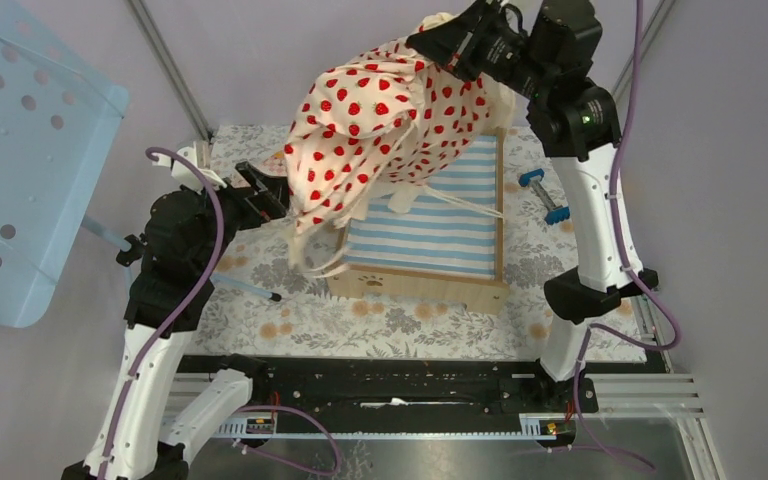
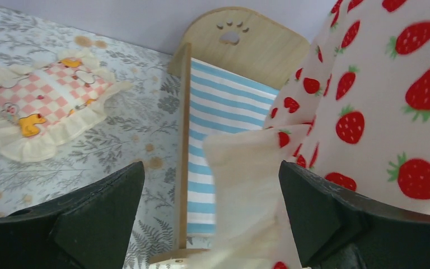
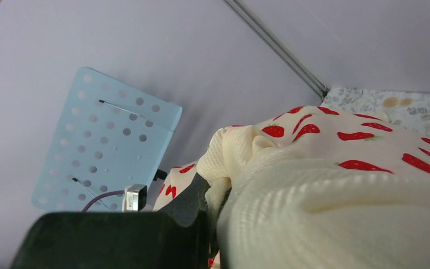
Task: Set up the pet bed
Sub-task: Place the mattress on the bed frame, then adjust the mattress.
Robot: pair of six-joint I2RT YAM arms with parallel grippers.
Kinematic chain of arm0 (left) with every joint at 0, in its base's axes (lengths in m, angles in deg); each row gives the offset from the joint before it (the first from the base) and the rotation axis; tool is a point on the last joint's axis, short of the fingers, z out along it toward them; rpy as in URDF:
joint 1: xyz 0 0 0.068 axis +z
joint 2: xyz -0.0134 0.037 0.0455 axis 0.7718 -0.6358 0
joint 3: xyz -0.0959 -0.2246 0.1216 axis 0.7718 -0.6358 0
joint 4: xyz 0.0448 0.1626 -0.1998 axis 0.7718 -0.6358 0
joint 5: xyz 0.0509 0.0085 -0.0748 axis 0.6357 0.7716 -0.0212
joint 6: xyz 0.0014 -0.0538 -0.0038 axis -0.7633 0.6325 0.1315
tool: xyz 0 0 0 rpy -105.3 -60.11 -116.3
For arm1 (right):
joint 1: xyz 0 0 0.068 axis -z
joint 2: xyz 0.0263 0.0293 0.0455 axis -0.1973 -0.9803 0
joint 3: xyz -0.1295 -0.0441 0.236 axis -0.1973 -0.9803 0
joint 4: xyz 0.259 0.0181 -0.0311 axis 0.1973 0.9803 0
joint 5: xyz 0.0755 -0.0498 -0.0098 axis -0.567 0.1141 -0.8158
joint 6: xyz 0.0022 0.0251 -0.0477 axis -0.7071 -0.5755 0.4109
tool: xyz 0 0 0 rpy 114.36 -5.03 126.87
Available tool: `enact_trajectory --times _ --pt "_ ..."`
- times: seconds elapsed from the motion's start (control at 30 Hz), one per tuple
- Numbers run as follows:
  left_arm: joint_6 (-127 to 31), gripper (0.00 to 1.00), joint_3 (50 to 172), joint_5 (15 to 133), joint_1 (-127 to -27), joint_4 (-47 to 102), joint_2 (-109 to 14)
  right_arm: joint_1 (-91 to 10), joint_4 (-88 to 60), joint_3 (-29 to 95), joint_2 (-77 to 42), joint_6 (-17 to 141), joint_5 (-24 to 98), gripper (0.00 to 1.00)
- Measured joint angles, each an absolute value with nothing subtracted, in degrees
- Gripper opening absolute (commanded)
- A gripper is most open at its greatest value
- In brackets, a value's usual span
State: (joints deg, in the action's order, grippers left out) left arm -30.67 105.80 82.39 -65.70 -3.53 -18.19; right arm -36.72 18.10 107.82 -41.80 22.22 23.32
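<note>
The pet bed (image 1: pixel 415 285) is a light-wood frame with a blue-and-white striped mattress (image 1: pixel 440 225), standing mid-table. Its rounded headboard (image 2: pixel 241 39) with paw cutouts shows in the left wrist view. A cream blanket with red strawberries (image 1: pixel 390 130) hangs bunched over the bed's far left part. My right gripper (image 1: pixel 440 45) is shut on its top, high above the bed, and cream knit fabric (image 3: pixel 336 190) fills that wrist view. My left gripper (image 2: pixel 213 213) stands wide open at the bed's left side, with the blanket's cream ruffle (image 2: pixel 246 190) hanging loose between its fingers.
A pink checked pillow (image 2: pixel 45 101) with a cream ruffle lies on the floral mat (image 1: pixel 380 320) left of the bed. A blue dumbbell toy (image 1: pixel 545 195) lies right of the bed. A blue perforated panel (image 1: pixel 20 170) leans at the far left, and a thin blue rod (image 1: pixel 245 288) lies near the left arm.
</note>
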Motion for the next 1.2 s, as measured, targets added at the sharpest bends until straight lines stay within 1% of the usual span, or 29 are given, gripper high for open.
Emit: enact_trajectory --times 0.07,0.13,0.17,0.27,0.3,0.37,0.43,0.5,0.57,0.73,0.87,1.0,1.07,1.2 --pt "-30.84 0.99 106.35 83.87 -65.70 -5.11 -17.27 -37.86 19.04 107.82 -42.48 22.63 22.99 0.04" --pt "-30.86 0.99 106.83 84.68 -65.70 -5.96 -17.03 -38.27 20.25 104.17 -40.89 24.64 24.37 0.08" --pt "-30.84 0.99 106.83 84.86 -65.70 -6.22 -17.01 -38.34 19.66 99.03 -38.37 25.80 25.59 0.17" --pt "-30.80 0.99 106.67 85.12 -65.70 -7.38 -16.94 -38.41 14.65 69.39 -22.90 28.38 32.28 0.65" --pt "-30.75 0.99 106.26 85.16 -65.70 -7.55 -16.90 -38.49 13.14 58.05 -16.49 29.21 36.04 0.77" --pt "-30.49 0.99 104.97 85.14 -65.70 -7.99 -16.86 -38.56 14.98 41.72 -5.76 29.96 43.38 0.92" --pt "-30.14 0.99 103.68 85.05 -65.70 -8.56 -16.86 -38.54 18.87 32.08 2.52 30.74 50.24 0.99" --pt "-29.90 0.99 102.94 84.73 -65.70 -9.06 -17.07 -38.49 21.49 28.74 7.00 31.40 54.44 1.00" --pt "-29.75 0.99 102.76 84.14 -65.70 -9.17 -18.10 -38.49 23.33 28.33 9.47 32.23 57.70 1.00" --pt "-29.81 0.99 102.81 80.53 -65.70 -8.97 -22.36 -38.49 26.69 30.55 9.82 34.39 62.88 1.00" --pt "-31.41 0.99 105.32 78.21 -66.29 -8.58 -28.51 -38.49 29.95 36.19 4.49 36.93 65.30 1.00" --pt "-33.77 0.99 112.05 77.34 -69.22 -6.92 -37.38 -37.05 31.02 41.72 -3.62 39.29 65.52 1.00" --pt "-34.58 0.99 115.72 76.59 -70.83 -4.65 -41.86 -33.66 30.63 42.16 -6.40 39.66 63.07 1.00" --pt "-35.45 0.99 123.42 74.61 -72.56 0.03 -51.52 -22.43 28.81 41.90 -11.77 39.57 56.04 1.00"
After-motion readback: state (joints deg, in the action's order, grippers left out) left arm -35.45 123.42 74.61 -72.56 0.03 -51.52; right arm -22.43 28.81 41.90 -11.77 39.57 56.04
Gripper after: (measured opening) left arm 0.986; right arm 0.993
